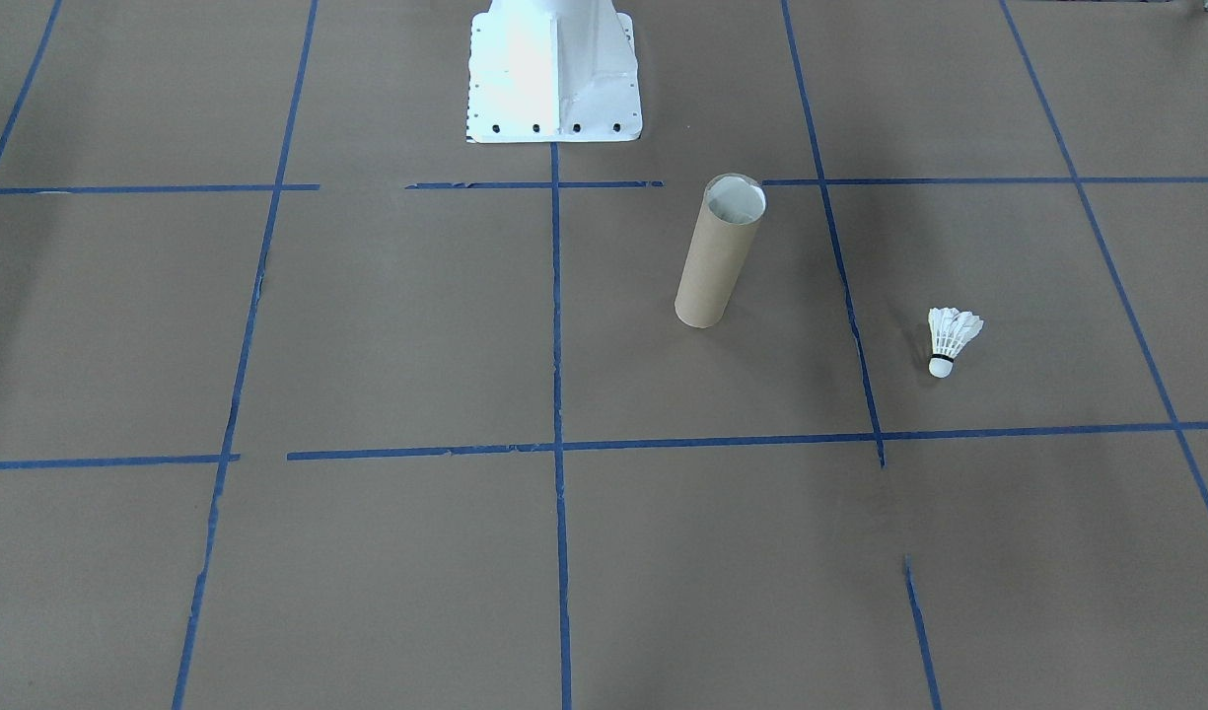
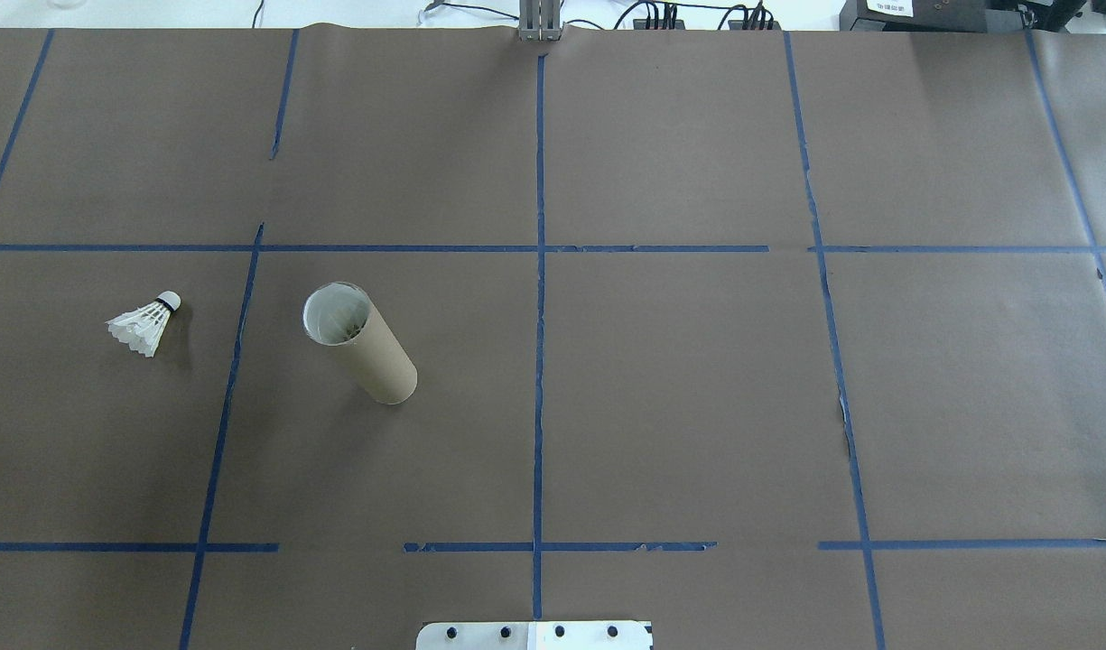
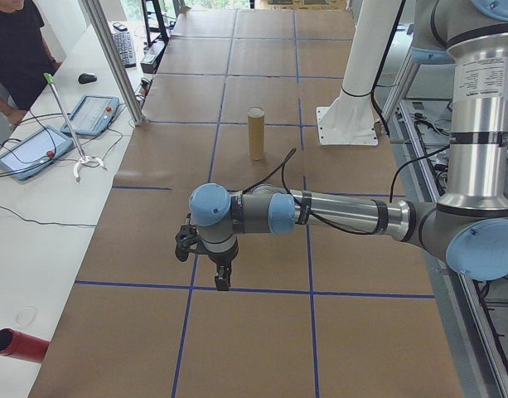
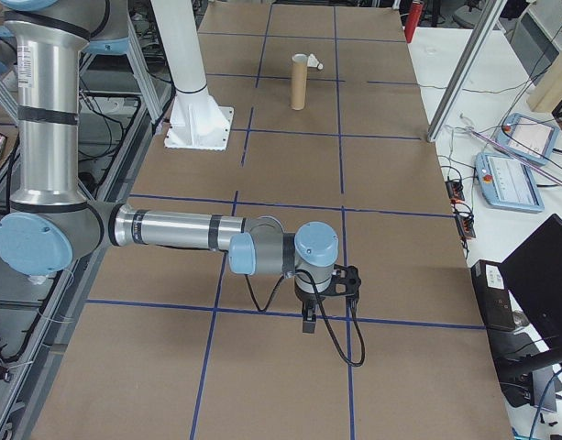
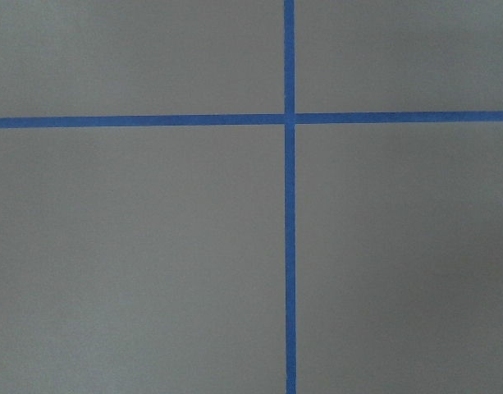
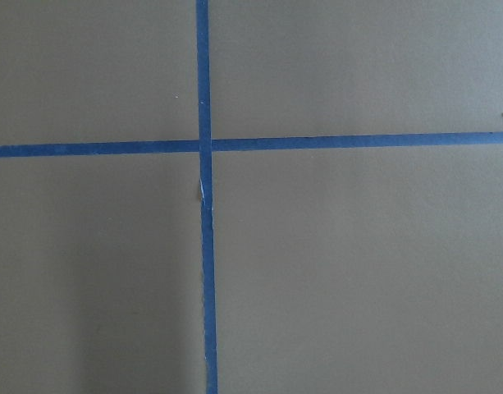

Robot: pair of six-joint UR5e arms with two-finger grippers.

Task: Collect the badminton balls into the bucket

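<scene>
Shuttlecock (image 2: 146, 322) lies left of the upright tube (image 2: 360, 343), well apart; light, fragile feathers, so pinch gently at the cork; both grippers (image 3: 223, 278) (image 4: 310, 321) hang far off, jaw state impossible to tell.

The bucket (image 2: 361, 345), a tall, narrow brown cardboard tube with a pale inside, stands upright on the worktop (image 2: 679, 388), open end up. The badminton ball (image 2: 146, 322), white-feathered with a rounded cork tip and black band, lies on its side near it, apart.
</scene>
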